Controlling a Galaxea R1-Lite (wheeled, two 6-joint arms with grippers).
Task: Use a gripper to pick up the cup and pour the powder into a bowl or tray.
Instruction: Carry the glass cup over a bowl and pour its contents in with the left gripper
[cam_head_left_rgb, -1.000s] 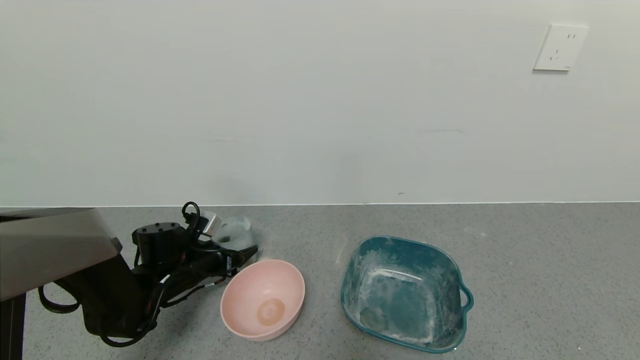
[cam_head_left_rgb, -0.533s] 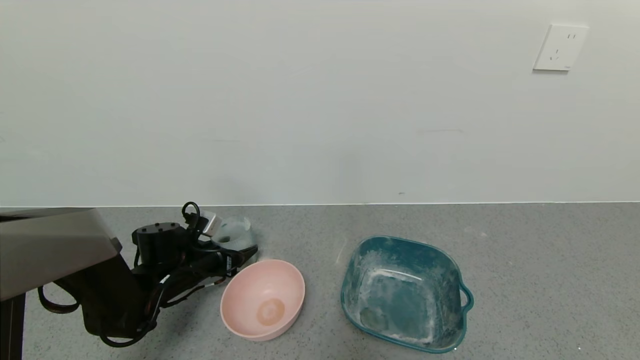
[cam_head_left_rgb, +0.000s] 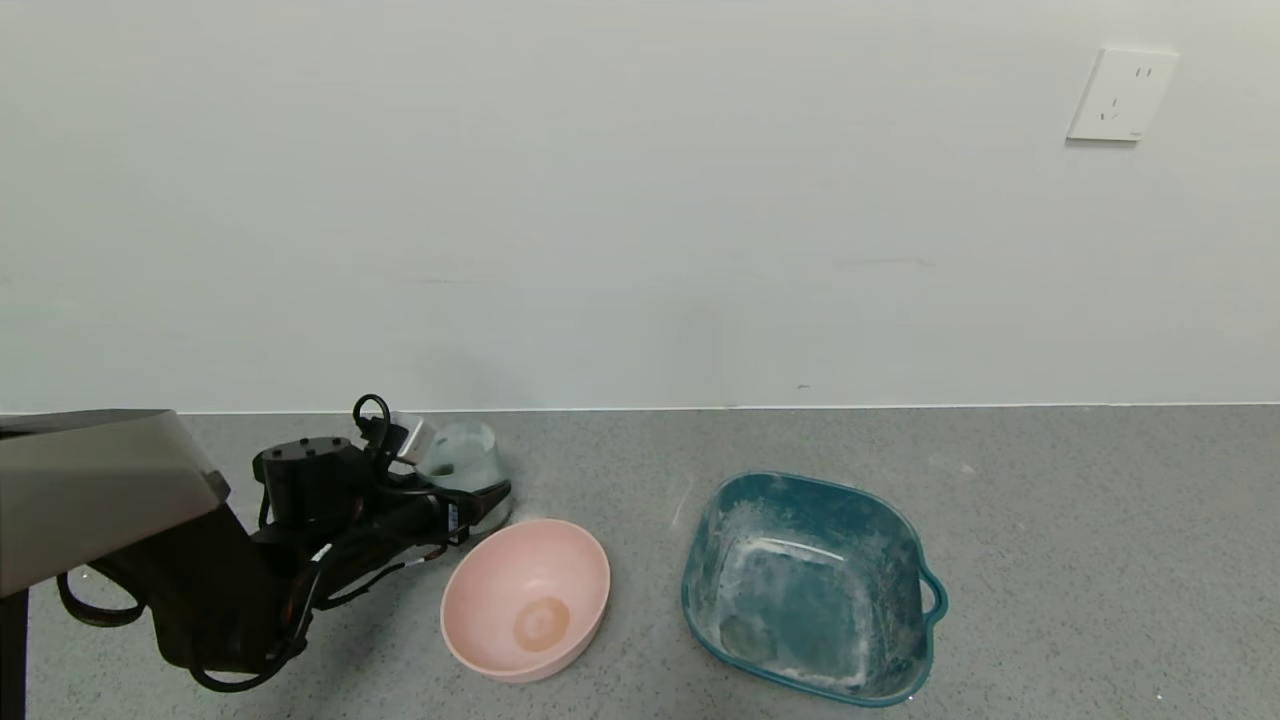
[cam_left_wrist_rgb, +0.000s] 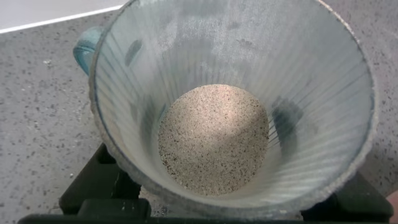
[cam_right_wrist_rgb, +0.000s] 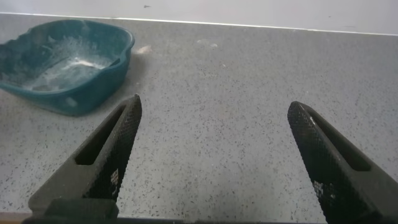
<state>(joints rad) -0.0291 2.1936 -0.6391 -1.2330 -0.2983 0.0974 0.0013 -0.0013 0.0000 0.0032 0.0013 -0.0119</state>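
My left gripper (cam_head_left_rgb: 472, 488) is shut on the cup (cam_head_left_rgb: 462, 458), a translucent blue-green ribbed tumbler held upright just behind the left rim of the pink bowl (cam_head_left_rgb: 527, 598). In the left wrist view I look down into the cup (cam_left_wrist_rgb: 323, 81). Beige grainy powder (cam_left_wrist_rgb: 212, 138) covers its bottom, and its loop handle (cam_left_wrist_rgb: 84, 50) sticks out at one side. The fingers show as dark shapes below the cup's rim. The pink bowl holds no powder. My right gripper (cam_right_wrist_rgb: 214, 102) is open and empty above bare counter; it is out of the head view.
A squarish teal tray (cam_head_left_rgb: 812, 585) with white dusty smears and a side handle stands right of the bowl; it also shows in the right wrist view (cam_right_wrist_rgb: 62, 65). The grey speckled counter (cam_head_left_rgb: 1080, 560) runs back to a white wall with a socket (cam_head_left_rgb: 1120, 95).
My left arm has risen a little with the cup, which stays upright. The bowl and tray have not moved.
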